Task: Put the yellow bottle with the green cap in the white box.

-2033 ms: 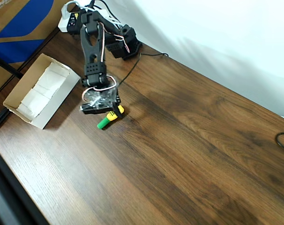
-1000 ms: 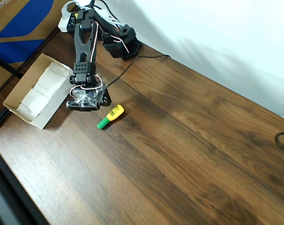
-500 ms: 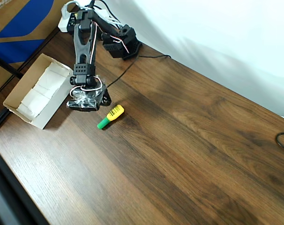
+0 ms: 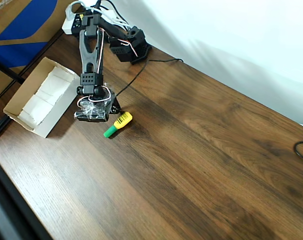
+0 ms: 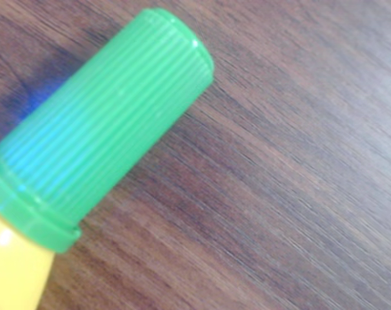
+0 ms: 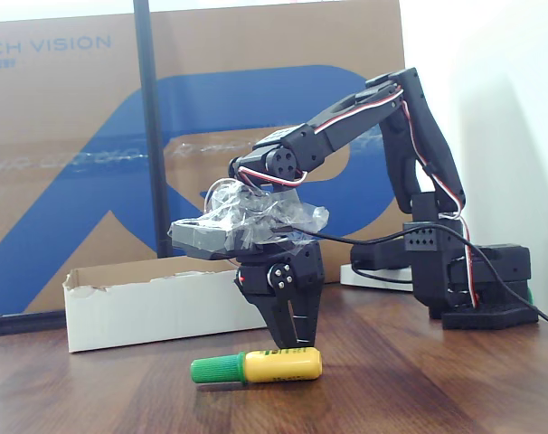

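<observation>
The bottle (image 4: 117, 124) lies on its side on the wooden table (image 4: 201, 150), green cap pointing down-left in the overhead view. In the fixed view it (image 6: 257, 366) rests just in front of the gripper (image 6: 290, 336), whose black fingers point down behind it, seemingly a little apart with nothing between them, though the angle is poor. The wrist view shows the ribbed cap (image 5: 99, 148) up close (slightly blurred). The white box (image 4: 41, 97) sits near, left of the arm, open-topped with white padding inside. A black cable (image 4: 141, 72) trails from the arm's base, and a brown-and-blue cardboard sheet (image 6: 93, 136) stands behind the box.
</observation>
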Motion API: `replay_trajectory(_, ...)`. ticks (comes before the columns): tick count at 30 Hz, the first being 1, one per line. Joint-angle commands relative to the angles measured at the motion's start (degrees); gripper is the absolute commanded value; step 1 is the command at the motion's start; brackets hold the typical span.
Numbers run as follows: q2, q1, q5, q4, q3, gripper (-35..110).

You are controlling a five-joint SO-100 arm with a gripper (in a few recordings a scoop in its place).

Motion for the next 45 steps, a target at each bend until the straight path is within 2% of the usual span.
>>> replay_trajectory(1, 1.67, -0.53, -0.35, 0.7, -1.58, 0)
replay_trajectory(36, -7.21, -5.19, 2.46, 3.34, -17.67, 0)
replay_trajectory(45, -10.9, -5.36, 3.16, 7.03, -24.26, 0)
